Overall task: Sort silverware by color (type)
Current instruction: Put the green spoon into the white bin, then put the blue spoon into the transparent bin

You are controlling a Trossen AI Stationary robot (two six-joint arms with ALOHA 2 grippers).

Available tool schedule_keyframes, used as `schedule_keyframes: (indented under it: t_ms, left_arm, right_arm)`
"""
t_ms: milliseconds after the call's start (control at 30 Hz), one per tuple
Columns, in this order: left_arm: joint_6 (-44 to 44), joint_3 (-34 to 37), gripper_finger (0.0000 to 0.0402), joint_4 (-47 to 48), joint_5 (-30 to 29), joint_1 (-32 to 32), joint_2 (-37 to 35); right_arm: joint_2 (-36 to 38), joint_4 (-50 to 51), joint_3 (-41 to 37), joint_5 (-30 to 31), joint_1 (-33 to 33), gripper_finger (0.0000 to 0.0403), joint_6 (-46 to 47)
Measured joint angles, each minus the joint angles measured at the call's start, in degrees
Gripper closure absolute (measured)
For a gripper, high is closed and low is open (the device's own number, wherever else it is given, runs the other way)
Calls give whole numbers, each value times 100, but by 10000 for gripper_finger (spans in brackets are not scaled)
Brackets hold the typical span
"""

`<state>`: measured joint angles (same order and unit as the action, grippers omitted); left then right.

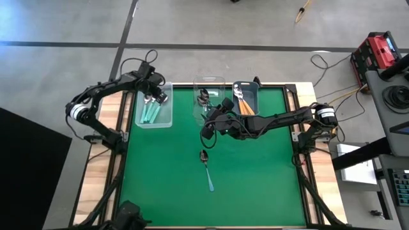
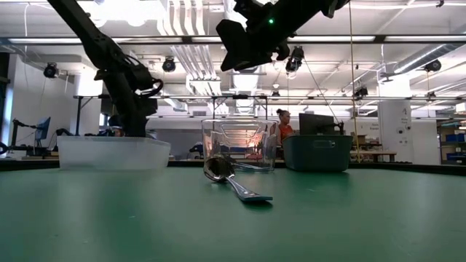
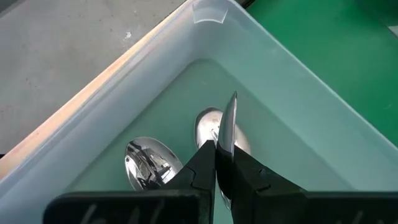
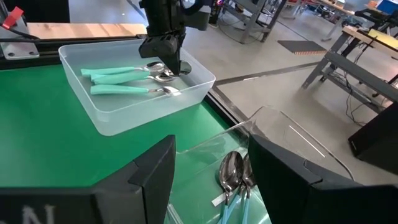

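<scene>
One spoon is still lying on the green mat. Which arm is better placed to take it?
Probably the right: its open gripper is nearer the spoon, while the left gripper is far off, over the bin.

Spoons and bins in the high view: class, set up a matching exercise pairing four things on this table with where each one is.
Things:
1. mint-teal-handled spoons
2. orange-handled spoons
3. lone blue-handled metal spoon
4. left gripper

Places:
A. bare on the green mat
B. in the dark grey bin
C. over the frosted white bin, fingers shut
D. lying in the frosted white bin

Pairs: 1-D, 2-B, 3-A, 4-C
</scene>
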<state>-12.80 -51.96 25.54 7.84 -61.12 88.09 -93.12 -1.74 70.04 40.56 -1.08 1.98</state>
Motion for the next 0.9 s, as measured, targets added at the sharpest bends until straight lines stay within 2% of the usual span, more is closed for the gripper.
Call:
schedule_keyframes:
  t_ms: [267, 700, 900]
  left_arm:
    - [0, 1, 388, -54, -494, 4, 31]
    - [60, 2, 342, -105, -498, 0, 5]
    - [235, 2, 336, -107, -414, 4, -291]
  right_arm:
    - [0, 0, 0, 1, 0, 209, -2]
    - [0, 5, 0, 0, 0, 209, -3]
    - [0, 22, 0, -7, 0, 209, 151]
